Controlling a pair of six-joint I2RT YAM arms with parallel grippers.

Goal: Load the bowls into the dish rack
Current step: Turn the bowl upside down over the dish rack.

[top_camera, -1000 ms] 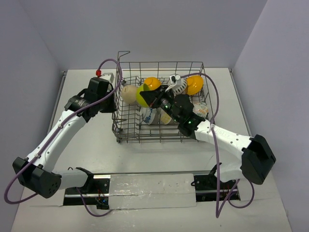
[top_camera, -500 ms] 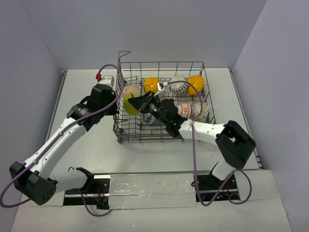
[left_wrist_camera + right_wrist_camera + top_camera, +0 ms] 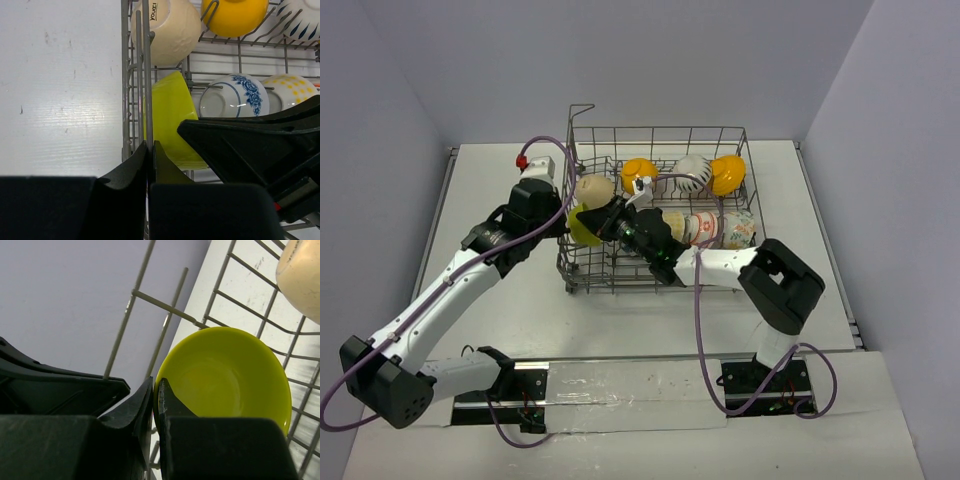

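The grey wire dish rack (image 3: 655, 130) stands mid-table. My right gripper (image 3: 156, 390) is shut on the rim of the lime green bowl (image 3: 230, 375), which is held tilted just inside the rack's left wall (image 3: 582, 224). My left gripper (image 3: 148, 146) is shut on the top rail of that same wall, from outside (image 3: 563, 226). In the rack sit the tan bowl (image 3: 170, 30), two orange-yellow bowls (image 3: 638, 172) (image 3: 726, 175), the white striped bowl (image 3: 692, 173), the blue-patterned bowl (image 3: 232, 95) and a spotted white bowl (image 3: 287, 90).
Upright tines and cross wires crowd around the lime bowl (image 3: 170, 120). The rack's raised handle (image 3: 578, 108) stands at its far left corner. My right arm (image 3: 720, 265) lies across the rack's front rows. Bare white table (image 3: 60, 90) stretches left of the rack.
My right gripper has carried the lime green bowl a little leftward and down beside the rack's left wall. My left gripper has shifted a little along that wall and stayed shut.
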